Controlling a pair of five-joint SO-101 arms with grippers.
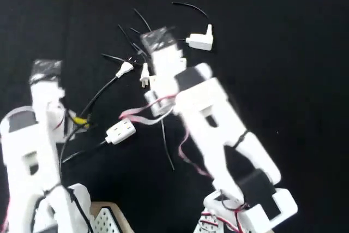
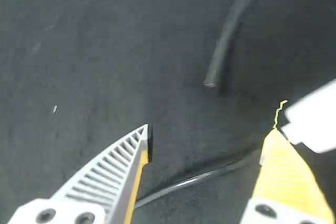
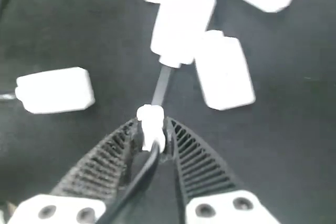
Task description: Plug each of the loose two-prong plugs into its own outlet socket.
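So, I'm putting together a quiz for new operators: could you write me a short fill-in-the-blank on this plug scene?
1. The right gripper is ___ on a white plug.
2. The left gripper, above the table, is ___.
3. The table's surface is ___ in colour.
Missing words: shut; open; black.

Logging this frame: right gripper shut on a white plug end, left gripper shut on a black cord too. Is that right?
Not quite. The left gripper is open, gripping nothing; the black cord lies on the table beneath it, as the left wrist view shows. The right gripper is shut on the white plug end.
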